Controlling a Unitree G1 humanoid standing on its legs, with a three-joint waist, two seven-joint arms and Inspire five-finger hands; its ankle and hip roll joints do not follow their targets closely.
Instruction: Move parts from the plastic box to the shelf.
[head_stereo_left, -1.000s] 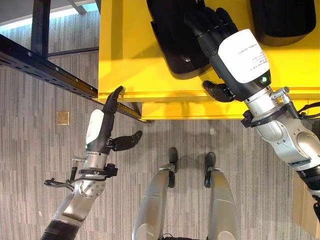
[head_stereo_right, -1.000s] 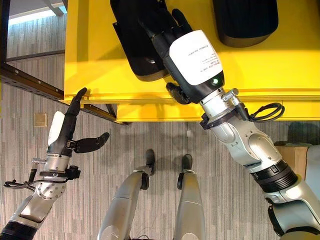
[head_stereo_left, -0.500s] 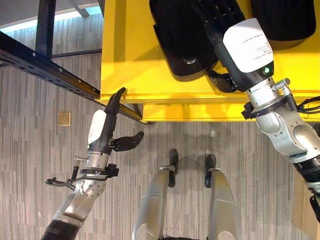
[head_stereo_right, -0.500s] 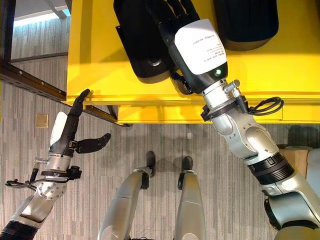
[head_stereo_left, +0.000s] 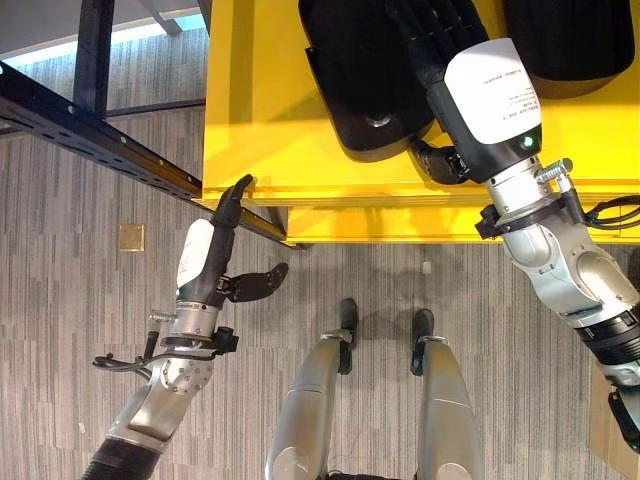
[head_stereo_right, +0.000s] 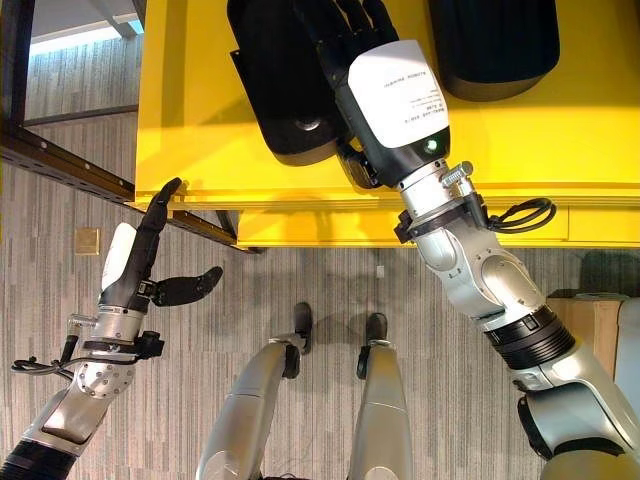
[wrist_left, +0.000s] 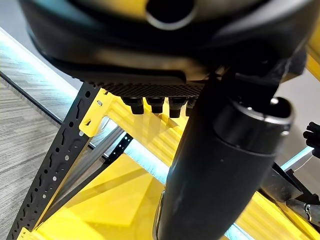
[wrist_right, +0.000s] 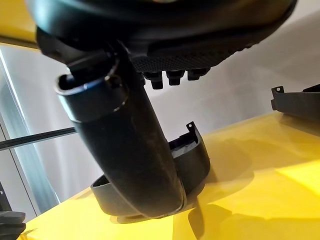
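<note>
1. Right now I see my right hand (head_stereo_right: 345, 30) at the top centre, fingers straight and spread over a black moulded part (head_stereo_left: 355, 95) lying on the yellow table (head_stereo_left: 255, 110); nothing is gripped.
2. Another black part (head_stereo_left: 570, 45) lies at the upper right.
3. My left hand (head_stereo_left: 215, 245) hangs relaxed and wide at the left, below the table edge.
4. Judging by its look, the part is rigid, light, smooth plastic; I'd take it by its rim.

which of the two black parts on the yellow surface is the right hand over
The black part on the robot's left: the right hand reaches over its edge, while the other black part lies apart to the right.
</note>
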